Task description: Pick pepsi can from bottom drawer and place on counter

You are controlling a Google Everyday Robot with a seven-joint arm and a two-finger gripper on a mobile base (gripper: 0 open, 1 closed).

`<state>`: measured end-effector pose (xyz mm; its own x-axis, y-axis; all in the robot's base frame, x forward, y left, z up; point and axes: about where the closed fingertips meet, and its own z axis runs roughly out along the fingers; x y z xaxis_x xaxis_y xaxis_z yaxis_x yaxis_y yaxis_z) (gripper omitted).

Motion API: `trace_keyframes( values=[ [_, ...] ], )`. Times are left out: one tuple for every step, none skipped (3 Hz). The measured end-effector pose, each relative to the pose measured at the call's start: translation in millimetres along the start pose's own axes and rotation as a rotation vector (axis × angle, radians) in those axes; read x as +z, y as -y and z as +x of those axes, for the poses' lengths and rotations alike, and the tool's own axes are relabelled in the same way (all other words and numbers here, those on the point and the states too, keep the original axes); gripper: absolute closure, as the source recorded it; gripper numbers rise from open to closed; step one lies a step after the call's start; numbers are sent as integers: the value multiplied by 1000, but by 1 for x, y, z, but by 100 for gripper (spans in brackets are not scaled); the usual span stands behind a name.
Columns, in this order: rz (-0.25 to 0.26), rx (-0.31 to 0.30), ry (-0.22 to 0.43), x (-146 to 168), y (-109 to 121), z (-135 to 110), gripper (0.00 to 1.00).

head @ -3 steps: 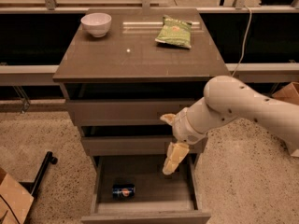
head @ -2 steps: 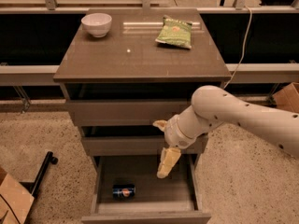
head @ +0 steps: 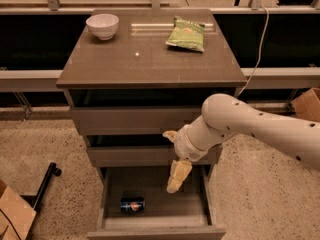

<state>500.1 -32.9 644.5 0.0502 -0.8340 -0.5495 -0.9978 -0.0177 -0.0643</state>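
Note:
The pepsi can [head: 132, 205] lies on its side on the wood-grain floor of the open bottom drawer [head: 155, 229], near its front left. My gripper [head: 177, 177] hangs on the white arm above the drawer's middle, fingers pointing down, to the right of the can and higher than it, not touching it. The counter [head: 150, 59] is the glossy grey-brown top of the cabinet, above the arm.
A white bowl [head: 102, 26] stands at the counter's back left. A green snack bag [head: 186, 34] lies at its back right. The two upper drawers [head: 130, 121] are pushed in. A cardboard box [head: 15, 214] and a black bar lie on the floor at left.
The arm and gripper have moved left and slightly down, closer over the open bottom drawer. The can has not moved.

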Motion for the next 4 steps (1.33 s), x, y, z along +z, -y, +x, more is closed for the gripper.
trace_keyframes(
  values=[
    [7, -5, 3, 19, -1, -1, 0],
    [17, -27, 22, 63, 8, 2, 0],
    [21, 8, 88, 115, 21, 11, 0],
    [0, 30, 103, 134, 17, 19, 0]
  ],
)
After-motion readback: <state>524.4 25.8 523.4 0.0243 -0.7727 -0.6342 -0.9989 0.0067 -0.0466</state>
